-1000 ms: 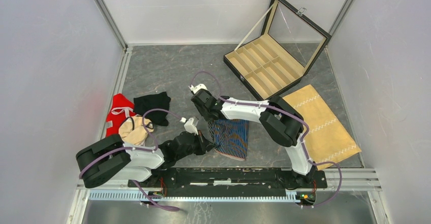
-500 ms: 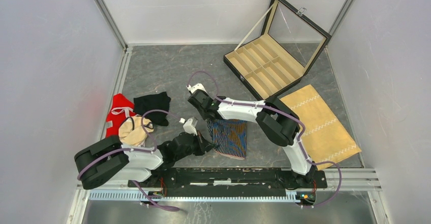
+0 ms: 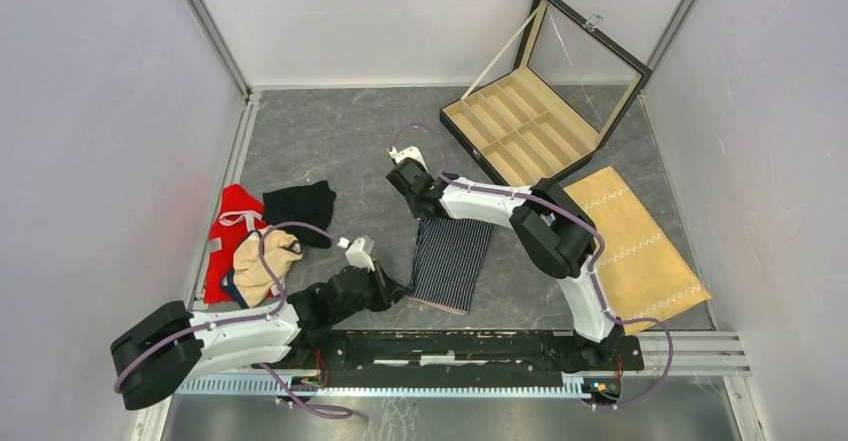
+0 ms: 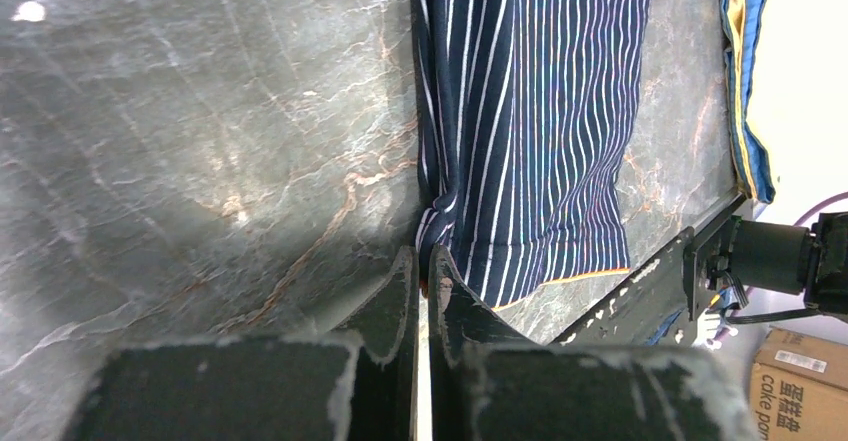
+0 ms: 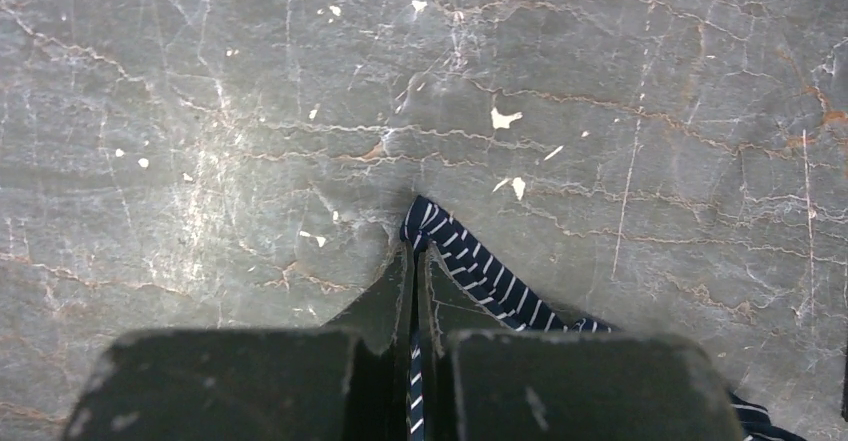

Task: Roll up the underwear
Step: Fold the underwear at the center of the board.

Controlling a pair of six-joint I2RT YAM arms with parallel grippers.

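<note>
The dark navy striped underwear (image 3: 450,261) lies stretched flat on the grey table between my two grippers. My left gripper (image 3: 403,287) is shut on its near left corner; in the left wrist view the jaws (image 4: 424,266) pinch the fabric's edge, and the striped cloth (image 4: 540,111) runs away from them. My right gripper (image 3: 420,215) is shut on the far left corner. The right wrist view shows the striped fabric (image 5: 470,266) bunched at the tips of that gripper (image 5: 415,251) and clamped between them. The plain black underwear (image 3: 298,204) lies crumpled further left, untouched.
A red cloth (image 3: 232,223) and a beige garment (image 3: 262,266) lie beside the black one at the left wall. An open compartment box (image 3: 520,131) stands at the back right. A flat tan cloth with white zigzag stitching (image 3: 630,246) lies on the right.
My right gripper has closed on the striped underwear's far corner and pulled it away from me. My left arm drew back, so the underwear now lies longer and flatter.
</note>
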